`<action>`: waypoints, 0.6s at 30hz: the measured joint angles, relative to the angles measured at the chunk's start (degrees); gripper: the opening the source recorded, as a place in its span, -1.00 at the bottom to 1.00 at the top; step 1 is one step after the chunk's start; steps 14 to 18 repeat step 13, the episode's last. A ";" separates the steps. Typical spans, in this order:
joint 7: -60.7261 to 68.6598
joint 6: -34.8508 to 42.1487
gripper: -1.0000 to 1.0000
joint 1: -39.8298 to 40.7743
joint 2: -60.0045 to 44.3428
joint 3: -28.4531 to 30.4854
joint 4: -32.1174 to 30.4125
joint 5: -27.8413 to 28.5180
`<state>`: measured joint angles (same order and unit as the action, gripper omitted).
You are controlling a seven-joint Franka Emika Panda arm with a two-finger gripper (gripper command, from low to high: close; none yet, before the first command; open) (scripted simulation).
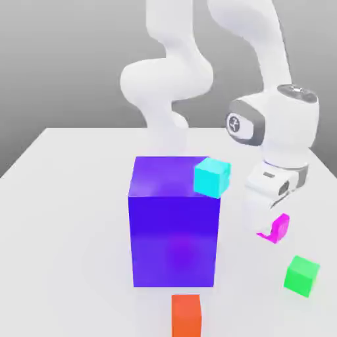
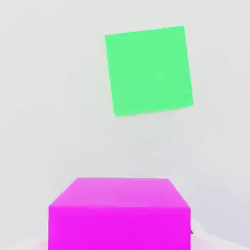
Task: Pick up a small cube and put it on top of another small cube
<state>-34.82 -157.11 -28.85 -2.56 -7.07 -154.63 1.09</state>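
Exterior view, lower right: our gripper point(image 1: 271, 227) pinches the small magenta-pink cube point(image 1: 279, 228) above the table point(image 1: 66, 197), near the green cube point(image 1: 302, 275). We judge misalignment could topple 1 cube.

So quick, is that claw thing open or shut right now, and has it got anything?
Gripper: shut on the small matte magenta-pink cube, held above the white table.
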 joint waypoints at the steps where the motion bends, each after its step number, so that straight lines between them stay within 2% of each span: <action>1: 0.43 1.61 -1.00 0.07 -0.45 -0.06 2.05 0.04; 4: 1.65 5.75 -1.00 0.13 -2.12 -0.18 7.88 0.11; 9: 0.17 -0.94 -1.00 -0.62 -10.98 0.99 10.00 2.66; 10: -0.11 -1.98 1.00 -0.76 -12.12 1.22 10.08 3.04; 18: -0.11 -1.98 1.00 -0.76 -12.12 1.22 10.08 3.04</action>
